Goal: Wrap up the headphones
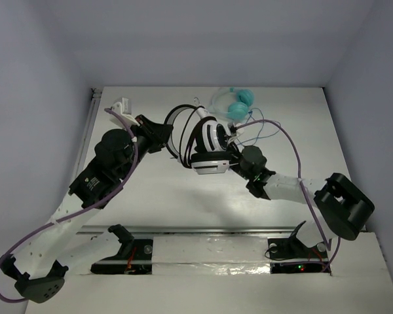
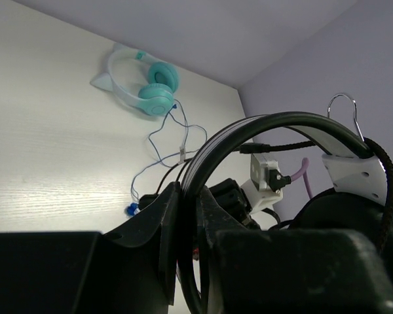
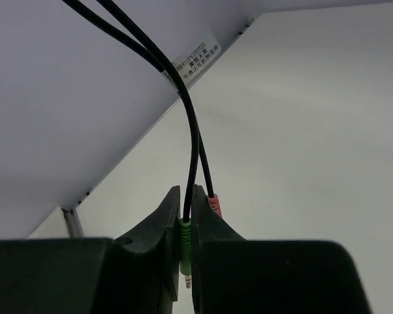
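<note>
The white-and-black headphones are held up in the air over the table between my two grippers. My left gripper is shut on their black headband, which arcs up out of the jaws in the left wrist view; the gripper clamps it near the middle of its arc. My right gripper sits just right of the earcups. In the right wrist view this gripper is shut on the green plug of the thin black cable. A pink plug hangs loose beside the right finger.
Small teal headphones lie at the back of the table, also in the left wrist view, their thin blue cord trailing toward the right gripper. The enclosure walls stand close at left, right and back.
</note>
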You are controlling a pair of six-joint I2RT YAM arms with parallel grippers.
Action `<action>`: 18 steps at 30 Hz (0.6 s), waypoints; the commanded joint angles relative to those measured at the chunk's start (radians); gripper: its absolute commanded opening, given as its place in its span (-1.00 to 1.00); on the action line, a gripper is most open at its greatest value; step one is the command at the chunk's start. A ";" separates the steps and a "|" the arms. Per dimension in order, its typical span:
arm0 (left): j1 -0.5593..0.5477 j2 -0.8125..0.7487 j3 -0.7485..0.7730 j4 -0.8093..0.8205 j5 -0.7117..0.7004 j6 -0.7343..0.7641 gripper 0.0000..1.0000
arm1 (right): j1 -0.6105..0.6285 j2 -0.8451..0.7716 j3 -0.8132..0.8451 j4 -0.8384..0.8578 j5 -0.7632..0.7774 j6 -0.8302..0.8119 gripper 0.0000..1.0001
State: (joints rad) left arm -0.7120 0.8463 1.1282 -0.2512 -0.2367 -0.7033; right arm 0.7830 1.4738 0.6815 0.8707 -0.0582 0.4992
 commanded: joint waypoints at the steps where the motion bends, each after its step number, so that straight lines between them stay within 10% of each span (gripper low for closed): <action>1: -0.004 0.003 0.065 0.142 -0.025 -0.024 -1.00 | 0.001 -0.015 -0.054 0.146 -0.019 0.058 -0.95; 8: -0.004 0.135 0.174 0.286 -0.192 0.017 -1.00 | 0.152 0.025 -0.128 0.200 0.119 0.140 -1.00; 18: -0.004 0.275 -0.043 0.523 -0.423 -0.068 -1.00 | 0.338 0.102 -0.183 0.339 0.388 0.466 -1.00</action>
State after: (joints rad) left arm -0.7139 1.1107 1.1076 -0.0177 -0.5571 -0.6712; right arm 1.0580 1.5585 0.5247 1.1252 0.2379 0.8371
